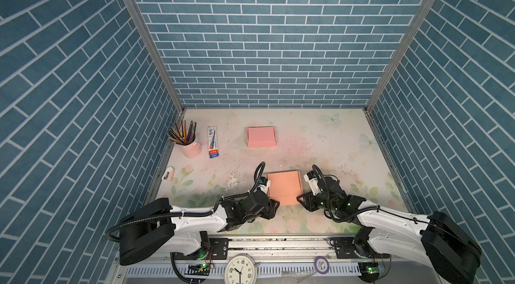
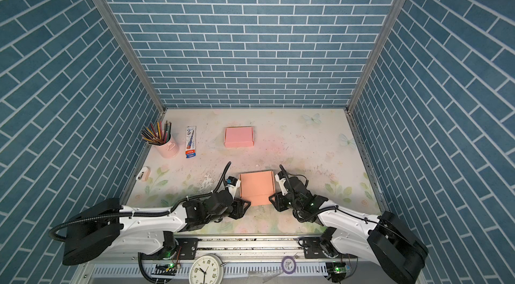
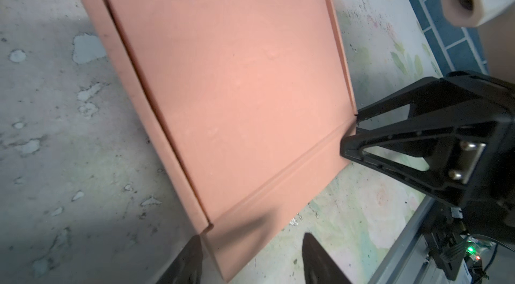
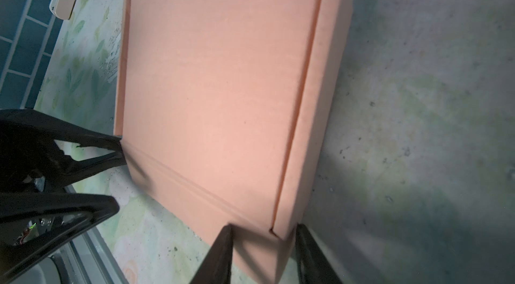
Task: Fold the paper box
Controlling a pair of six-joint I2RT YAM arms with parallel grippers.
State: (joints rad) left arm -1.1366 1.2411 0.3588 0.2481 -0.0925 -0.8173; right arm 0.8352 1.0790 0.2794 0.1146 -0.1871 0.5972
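The salmon paper box (image 1: 284, 188) (image 2: 257, 186) lies near the table's front, lid down flat, with its front flap (image 3: 267, 229) sloping toward the edge. My left gripper (image 1: 274, 206) (image 3: 252, 239) is open at the near-left corner. One of its fingertips (image 3: 195, 243) touches the corner and the other stands apart over the table. My right gripper (image 1: 301, 199) (image 4: 264, 228) is open too and straddles the near-right corner: one of its fingers (image 4: 227, 238) is over the flap and the other sits against the side wall (image 4: 320, 101).
A second pink box (image 1: 261, 137), folded shut, sits at the back. A pink cup of pencils (image 1: 189, 143), a pen packet (image 1: 212, 142) and a small white object (image 1: 168, 174) stand on the left. Blue brick walls enclose the table; a clock (image 1: 239, 270) lies below the front rail.
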